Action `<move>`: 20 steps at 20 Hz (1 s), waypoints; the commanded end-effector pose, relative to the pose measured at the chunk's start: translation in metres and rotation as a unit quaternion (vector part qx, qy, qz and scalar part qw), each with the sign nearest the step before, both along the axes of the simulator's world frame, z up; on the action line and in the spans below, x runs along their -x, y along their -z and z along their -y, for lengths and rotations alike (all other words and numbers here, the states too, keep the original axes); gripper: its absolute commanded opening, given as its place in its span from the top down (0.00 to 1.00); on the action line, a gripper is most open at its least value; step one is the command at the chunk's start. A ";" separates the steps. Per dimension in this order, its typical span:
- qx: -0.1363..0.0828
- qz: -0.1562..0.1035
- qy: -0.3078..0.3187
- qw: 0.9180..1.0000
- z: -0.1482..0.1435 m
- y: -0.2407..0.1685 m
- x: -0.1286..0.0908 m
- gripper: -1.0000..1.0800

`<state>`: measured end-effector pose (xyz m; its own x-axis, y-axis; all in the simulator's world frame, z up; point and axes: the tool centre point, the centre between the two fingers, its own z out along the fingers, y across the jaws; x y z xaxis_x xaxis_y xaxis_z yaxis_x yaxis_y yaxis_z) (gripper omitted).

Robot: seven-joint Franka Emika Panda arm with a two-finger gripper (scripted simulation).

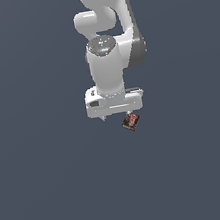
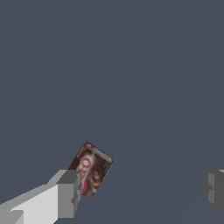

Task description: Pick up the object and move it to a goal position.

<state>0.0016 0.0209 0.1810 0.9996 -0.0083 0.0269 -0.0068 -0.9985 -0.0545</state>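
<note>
Your gripper (image 2: 140,190) stands released, jaws wide apart; the box (image 2: 90,169) lies tilted against one finger (image 2: 68,194), so you likely must recentre before closing.

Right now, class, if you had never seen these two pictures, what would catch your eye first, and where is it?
First the white arm, reaching down from the top of the exterior view against a plain dark grey ground. Next the tiny dark box with red and whitish print, tilted just under the end effector. In the wrist view it sits by one finger, with the other finger far off.
</note>
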 end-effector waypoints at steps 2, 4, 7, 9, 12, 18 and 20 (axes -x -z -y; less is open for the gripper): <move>0.000 0.000 0.000 1.000 0.000 0.000 0.000 0.04; -0.002 -0.002 -0.003 1.000 -0.001 0.001 0.000 0.04; -0.006 -0.006 -0.009 1.000 -0.004 0.002 -0.001 0.04; -0.008 -0.008 -0.013 1.000 -0.004 0.002 -0.001 0.04; -0.008 -0.008 -0.013 1.000 -0.004 0.002 -0.001 0.04; -0.007 -0.009 -0.001 1.000 -0.007 0.007 0.001 0.04; -0.006 -0.009 0.007 1.000 -0.010 0.010 0.002 0.04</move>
<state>0.0002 0.0287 0.1732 0.9999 -0.0123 0.0095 -0.0116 -0.9977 -0.0675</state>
